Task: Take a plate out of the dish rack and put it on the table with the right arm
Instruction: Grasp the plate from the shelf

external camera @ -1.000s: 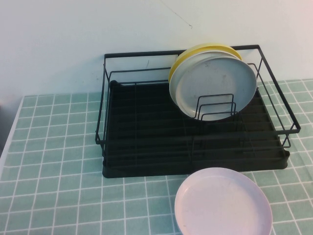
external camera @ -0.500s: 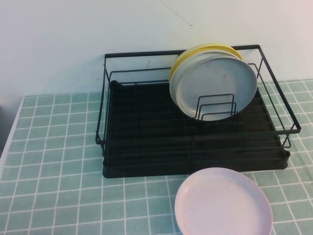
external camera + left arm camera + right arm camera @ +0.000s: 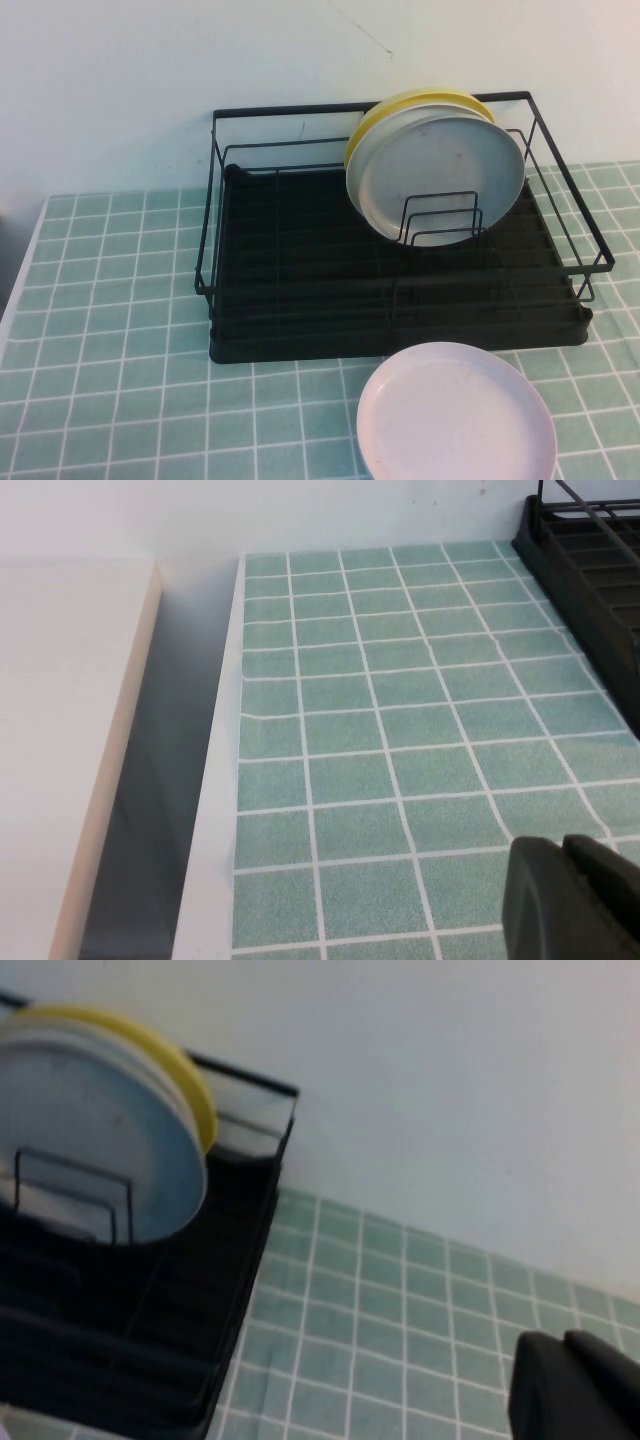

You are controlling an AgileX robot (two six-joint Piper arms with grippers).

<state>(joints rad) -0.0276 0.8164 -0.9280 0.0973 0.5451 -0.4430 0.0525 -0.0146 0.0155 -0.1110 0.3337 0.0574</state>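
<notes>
The light grey plate (image 3: 440,175) stands upright at the front of a stack in the wire dividers, at the back right of the black dish rack (image 3: 300,290). It also shows in the right wrist view (image 3: 90,1150). My right gripper (image 3: 562,1340) is shut and empty, off to the right of the rack (image 3: 150,1340), above the green tiled table (image 3: 400,1310). My left gripper (image 3: 562,845) is shut and empty, low over the table's left part (image 3: 400,730). Neither arm shows in the high view.
A yellow plate (image 3: 400,103) and a whiter plate (image 3: 353,170) stand behind the grey one. A pale pinkish-white plate (image 3: 455,415) lies flat on the table in front of the rack. The table's left edge (image 3: 215,810) drops into a gap.
</notes>
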